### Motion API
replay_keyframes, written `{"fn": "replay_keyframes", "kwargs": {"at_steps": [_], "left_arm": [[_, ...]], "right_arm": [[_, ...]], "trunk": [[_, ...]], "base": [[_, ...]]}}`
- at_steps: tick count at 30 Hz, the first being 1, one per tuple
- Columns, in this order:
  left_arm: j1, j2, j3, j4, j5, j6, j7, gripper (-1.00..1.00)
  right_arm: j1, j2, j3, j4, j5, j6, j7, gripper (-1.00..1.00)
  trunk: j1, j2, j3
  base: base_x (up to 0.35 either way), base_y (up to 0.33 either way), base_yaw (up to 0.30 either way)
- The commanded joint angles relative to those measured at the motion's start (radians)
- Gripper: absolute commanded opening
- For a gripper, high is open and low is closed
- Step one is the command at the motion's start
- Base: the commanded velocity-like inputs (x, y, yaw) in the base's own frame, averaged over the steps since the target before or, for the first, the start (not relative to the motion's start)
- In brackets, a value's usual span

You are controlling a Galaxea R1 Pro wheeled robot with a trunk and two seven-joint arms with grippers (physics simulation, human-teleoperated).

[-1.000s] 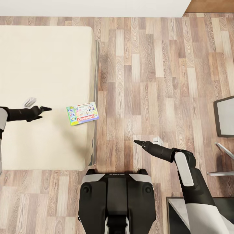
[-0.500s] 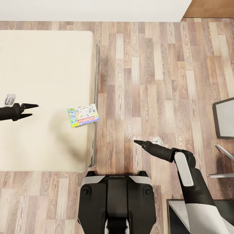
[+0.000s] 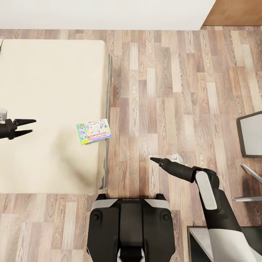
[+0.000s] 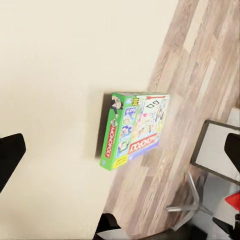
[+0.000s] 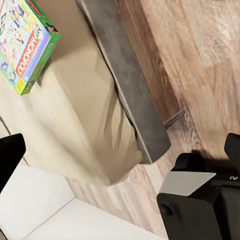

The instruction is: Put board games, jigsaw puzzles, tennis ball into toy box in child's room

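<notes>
Head view — flat rectangular board game (image 3: 94,131) on smooth beige bed (image 3: 47,91).

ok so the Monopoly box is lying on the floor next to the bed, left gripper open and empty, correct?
Not the floor. The head view shows the Monopoly box lying on the bed, near its edge. The left gripper is open and empty, as you said.

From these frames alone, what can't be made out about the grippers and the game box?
- Left gripper: head view's edge cuts off its arm.
- Right gripper: fingers overlap in head view, so open or shut is unclear.
- Monopoly box on the bed: small cover print unreadable.
</notes>
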Motion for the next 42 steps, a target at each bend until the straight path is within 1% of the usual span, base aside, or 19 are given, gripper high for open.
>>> {"fn": "replay_keyframes", "kwargs": {"at_steps": [1, 5, 8, 15, 18, 19, 22, 23, 27, 28, 30, 37, 42], "left_arm": [[0.006, 0.001, 0.000, 0.000, 0.002, 0.007, -0.025, 1.00], [0.035, 0.003, -0.003, 0.000, 0.000, 0.007, -0.111, 1.00], [0.055, 0.005, -0.004, 0.000, 0.000, 0.006, -0.163, 1.00], [0.095, 0.012, -0.005, -0.001, -0.001, 0.005, -0.246, 1.00], [0.116, 0.022, -0.005, -0.001, -0.001, 0.004, -0.281, 1.00], [0.138, 0.031, -0.005, -0.001, -0.001, 0.001, -0.319, 1.00], [0.159, 0.042, -0.005, -0.001, -0.001, -0.003, -0.361, 1.00], [0.172, 0.054, -0.005, -0.001, -0.001, -0.004, -0.388, 1.00], [0.192, 0.076, -0.005, -0.001, -0.001, -0.007, -0.394, 1.00], [0.199, 0.085, -0.005, -0.001, -0.001, -0.007, -0.394, 1.00], [0.203, 0.093, -0.006, -0.001, 0.000, -0.007, -0.394, 1.00], [0.210, 0.104, -0.005, 0.000, 0.001, -0.008, -0.394, 1.00], [0.213, 0.106, -0.005, 0.000, 0.002, -0.008, -0.394, 1.00]], "right_arm": [[0.000, 0.000, -0.003, 0.000, 0.009, 0.004, 0.010, 1.00], [0.001, 0.000, -0.023, 0.000, 0.007, 0.005, 0.010, 1.00], [0.001, 0.001, -0.042, 0.000, 0.007, 0.010, 0.010, 1.00], [0.003, 0.000, -0.069, -0.002, 0.007, 0.016, 0.011, 1.00], [0.005, 0.001, -0.075, -0.003, 0.007, 0.019, 0.011, 1.00], [0.006, 0.000, -0.078, -0.003, 0.006, 0.020, 0.011, 1.00], [0.007, 0.000, -0.081, -0.003, 0.006, 0.021, 0.012, 1.00], [0.008, 0.000, -0.082, -0.003, 0.006, 0.021, 0.012, 1.00], [0.009, 0.001, -0.083, -0.003, 0.006, 0.021, 0.013, 1.00], [0.009, 0.001, -0.083, -0.004, 0.005, 0.021, 0.014, 1.00], [0.009, 0.001, -0.083, -0.004, 0.005, 0.021, 0.014, 1.00], [0.011, 0.001, -0.084, -0.005, 0.005, 0.021, 0.015, 1.00], [0.013, 0.001, -0.084, -0.005, 0.005, 0.021, 0.016, 1.00]], "trunk": [[0.001, -0.001, 0.000], [0.001, -0.001, 0.002], [0.001, -0.001, 0.003], [0.001, -0.001, 0.004], [0.001, -0.001, 0.004], [0.001, -0.001, 0.004], [0.001, -0.001, 0.004], [0.001, -0.001, 0.004], [0.001, -0.001, 0.004], [0.001, -0.001, 0.004], [0.001, -0.001, 0.004], [0.001, -0.001, 0.004], [0.001, -0.001, 0.004]], "base": [[0.000, 0.000, 0.000], [0.000, 0.000, 0.000], [0.000, 0.000, 0.000], [0.000, 0.000, 0.000], [0.000, 0.000, 0.000], [0.000, 0.000, 0.000], [0.000, 0.000, 0.000], [0.000, 0.000, 0.000], [0.000, 0.000, 0.000], [0.000, 0.000, 0.000], [0.000, 0.000, 0.000], [0.000, 0.000, 0.000], [0.000, 0.000, 0.000]]}}
